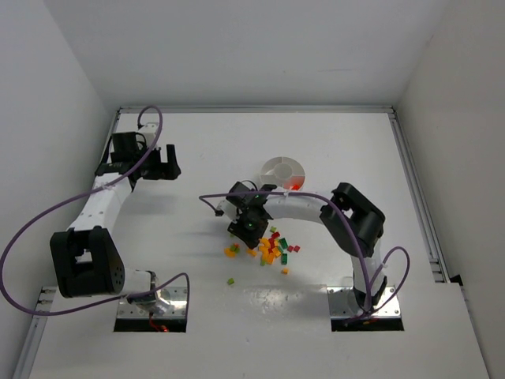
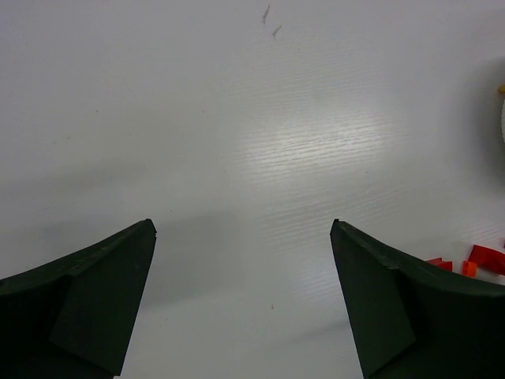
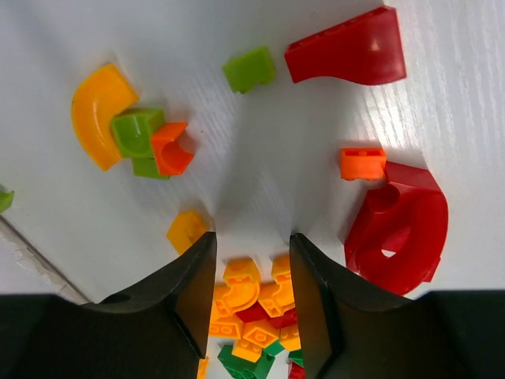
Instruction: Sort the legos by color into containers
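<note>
The right claw [image 1: 248, 225] hangs low over the white table [image 1: 339, 142], jaws a narrow gap apart and nothing pinched at their tips. Seen from above, the main heap of legos [image 1: 273, 248] lies just beside it at 4 o'clock, with a lone green brick [image 1: 230, 280] farther off at 7 o'clock. The round white dish [image 1: 282, 172] sits at 1 o'clock from the claw, something red-orange showing in its wedge at 5 o'clock. In the right wrist view, a cluster of yellow bricks [image 3: 241, 288] shows through the gap between the fingers [image 3: 189, 296], and whether any of them touches a finger cannot be told. A yellow brick [image 3: 188, 229] lies just beside the tip at 9 o'clock, a big red ring piece [image 3: 398, 229] at 3 o'clock, a small orange brick [image 3: 363, 162] at 2, a red arch [image 3: 347, 51] at 1, a green cube [image 3: 248, 69] at 12, and a yellow curve [image 3: 99, 110] at 10. The left claw [image 1: 162, 162] is spread wide over bare table, well apart from the heap.
</note>
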You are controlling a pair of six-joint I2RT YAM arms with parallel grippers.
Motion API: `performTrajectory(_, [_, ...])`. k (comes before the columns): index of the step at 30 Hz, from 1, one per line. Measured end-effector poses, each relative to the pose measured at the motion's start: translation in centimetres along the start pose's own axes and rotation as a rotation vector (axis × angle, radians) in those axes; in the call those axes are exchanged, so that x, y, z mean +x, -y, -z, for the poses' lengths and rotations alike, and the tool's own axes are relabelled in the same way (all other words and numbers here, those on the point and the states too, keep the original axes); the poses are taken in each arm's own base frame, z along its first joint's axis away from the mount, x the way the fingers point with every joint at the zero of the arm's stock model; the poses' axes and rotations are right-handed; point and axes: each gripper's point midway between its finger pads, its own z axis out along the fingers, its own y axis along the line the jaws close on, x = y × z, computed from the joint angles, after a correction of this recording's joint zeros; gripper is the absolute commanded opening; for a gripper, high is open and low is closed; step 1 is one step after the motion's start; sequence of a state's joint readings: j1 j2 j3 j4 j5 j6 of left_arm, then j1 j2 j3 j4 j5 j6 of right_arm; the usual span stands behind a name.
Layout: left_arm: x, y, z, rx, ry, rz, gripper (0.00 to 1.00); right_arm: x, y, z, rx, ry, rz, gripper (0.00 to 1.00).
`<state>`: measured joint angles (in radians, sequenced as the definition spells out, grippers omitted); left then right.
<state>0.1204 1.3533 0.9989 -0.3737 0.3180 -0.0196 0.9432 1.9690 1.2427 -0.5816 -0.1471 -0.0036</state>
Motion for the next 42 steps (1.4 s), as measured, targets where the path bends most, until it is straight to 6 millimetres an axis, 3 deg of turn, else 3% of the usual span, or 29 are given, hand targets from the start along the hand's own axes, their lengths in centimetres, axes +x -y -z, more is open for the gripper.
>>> performTrajectory(16, [0.3,-0.5,0.0,-0.009,-0.009,0.000,0.99,-3.1,-1.6,-1.1,-0.044,0.030,0.043,0.40])
performTrajectory(27, [0.3,-1.1,0.2,-0.021,-0.008,0.006,0.99,-3.7,-3.2,-1.4,-0.069,0.029,0.078,0.40])
performTrajectory(42, [0.6,-1.6,0.3,-0.027,-0.018,0.006,0.99,-4.9,-2.9,-1.9,-0.055,0.041,0.082,0.32])
